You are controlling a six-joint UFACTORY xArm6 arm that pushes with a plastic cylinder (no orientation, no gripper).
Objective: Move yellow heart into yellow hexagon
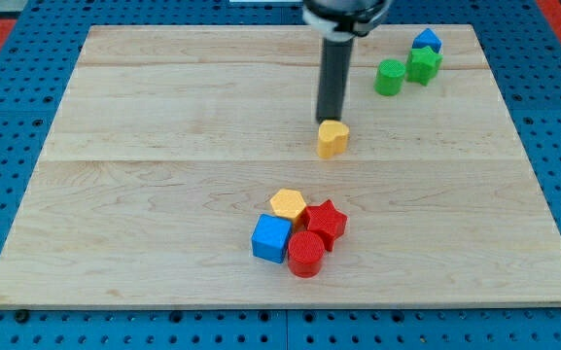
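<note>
My tip point(330, 120) sits just behind the yellow heart point(333, 139), on its far-edge side, apparently touching it (a bare rod, so nothing to open or pinch). The heart lies mid-board, slightly right. The yellow hexagon point(288, 204) waits toward the near edge and a little left, so I'd push down-left.
</note>
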